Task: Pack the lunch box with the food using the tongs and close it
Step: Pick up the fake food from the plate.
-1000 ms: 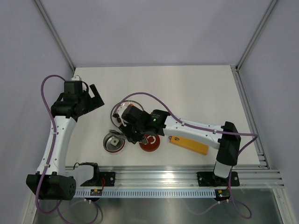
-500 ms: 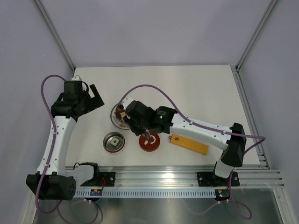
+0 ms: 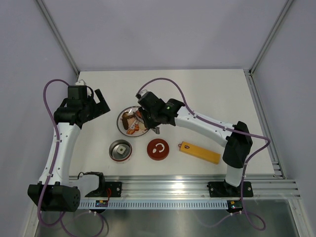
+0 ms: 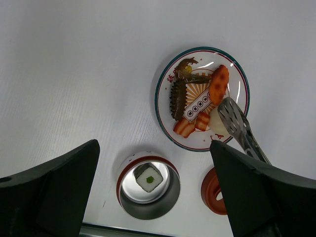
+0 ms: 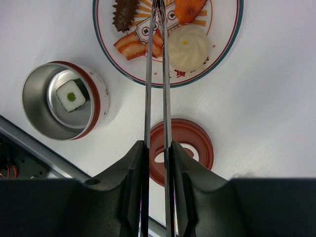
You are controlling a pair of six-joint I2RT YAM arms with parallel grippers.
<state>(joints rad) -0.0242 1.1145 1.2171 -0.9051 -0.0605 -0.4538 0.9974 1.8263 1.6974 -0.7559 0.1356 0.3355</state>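
The lunch box point(image 3: 120, 150) stands open, white outside and steel inside, with one white square piece with a green dot point(image 4: 149, 178) in it. Its dark-red lid point(image 3: 158, 149) lies beside it on the table. Brown, orange and cream-white food point(image 4: 197, 98) sits on the round plate point(image 4: 158, 98). My right gripper point(image 5: 157, 148) is shut on the silver tongs point(image 5: 157, 74), whose tips reach over the plate by the cream-white bun point(image 5: 190, 47). The tong arms lie close together. My left gripper point(image 4: 153, 148) hangs open and empty, left of the plate.
A long yellow-orange bar point(image 3: 199, 152) lies right of the lid. A metal rail point(image 3: 187, 186) runs along the near table edge. Pale walls with aluminium posts close in the left, far and right sides.
My right gripper has carried the tongs away from the lunch box and lid, over to the plate. The left arm has stayed still.
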